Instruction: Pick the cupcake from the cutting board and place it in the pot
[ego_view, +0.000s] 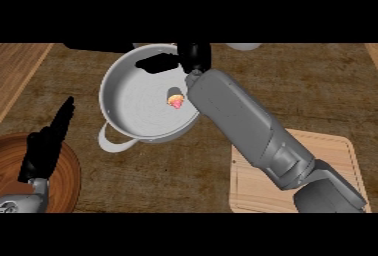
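The cupcake (176, 101), small with pink and yellow colours, lies on the floor of the grey pot (122, 95), close to my right forearm. My right arm reaches from the lower right across the pot. Its black right hand (190, 56) hovers over the pot's far rim, fingers relaxed and holding nothing, apart from the cupcake. The light wooden cutting board (332, 165) lies at the lower right, partly hidden under my right arm, with nothing showing on it. My left hand (46, 142) rests open at the lower left, fingers pointing up.
A round dark wooden plate (66, 175) lies at the lower left, under my left hand. The pot has one handle (112, 142) at its near left and another (244, 46) at the far right. The brown counter runs between pot and board.
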